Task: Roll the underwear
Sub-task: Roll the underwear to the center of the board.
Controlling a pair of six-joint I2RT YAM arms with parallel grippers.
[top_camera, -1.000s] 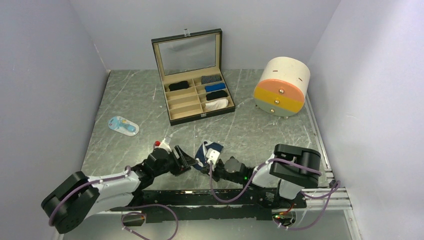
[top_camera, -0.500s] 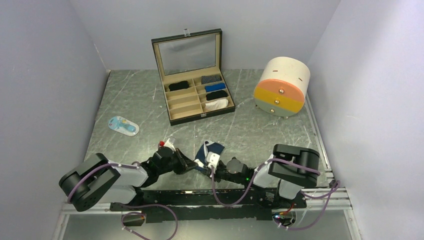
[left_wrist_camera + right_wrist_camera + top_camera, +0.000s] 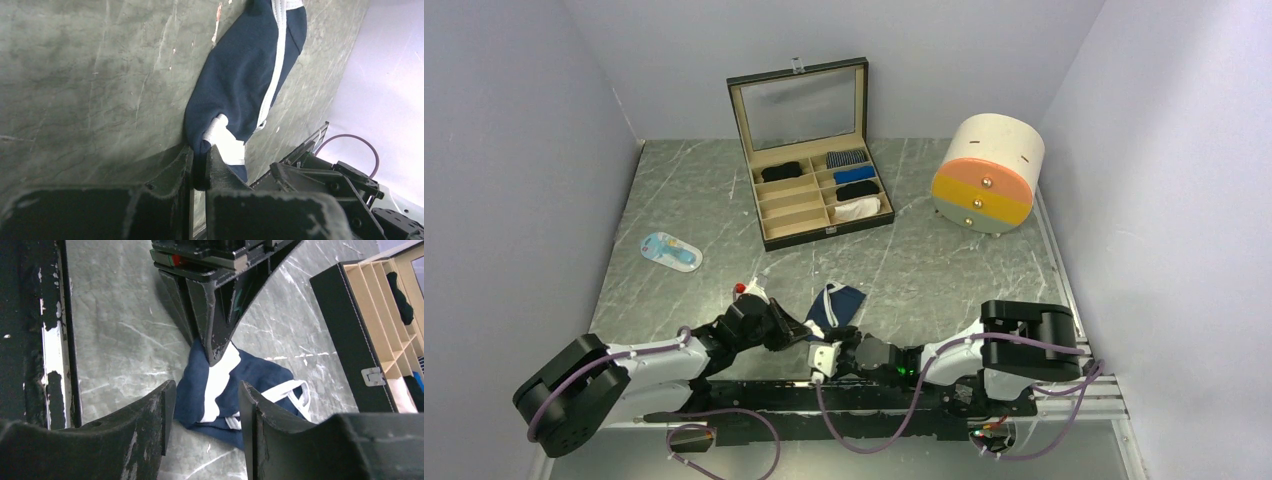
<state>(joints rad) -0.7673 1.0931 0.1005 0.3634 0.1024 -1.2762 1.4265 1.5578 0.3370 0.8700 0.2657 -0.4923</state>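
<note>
Our left gripper (image 3: 200,170) is closed tight on the near corner of the navy underwear (image 3: 245,75), with a fold of white trim pinched right at the tips. Our right gripper (image 3: 207,390) stands about half open with nothing gripped yet. Its fingers (image 3: 155,415) sit either side of the cloth, not yet closed on it. In the top view both grippers meet at the lower middle of the frame, the left (image 3: 796,330) above the right (image 3: 824,358).

The navy underwear (image 3: 836,303) lies loosely bunched on the grey marbled table (image 3: 944,265), just above the grippers and not yet rolled. We judge that we are at the hand-over or re-grip stage before the roll proper. The next move calls for the right gripper to find a second hold on the same near end, beside the left gripper, so the cloth can be drawn flat, without tugging the pinched corner free.

Further up the frame we count:
- one open black compartment case (image 3: 764,205);
- five bundles inside it: two black bundles (image 3: 781,171), one grey striped bundle (image 3: 846,158), one blue bundle (image 3: 854,175) and one white bundle (image 3: 856,208);
- one round drawer unit (image 3: 987,172) at upper right;
- one small blue-and-white object (image 3: 671,250) at left, too small to name.

That makes one loose garment and two arms.
</note>
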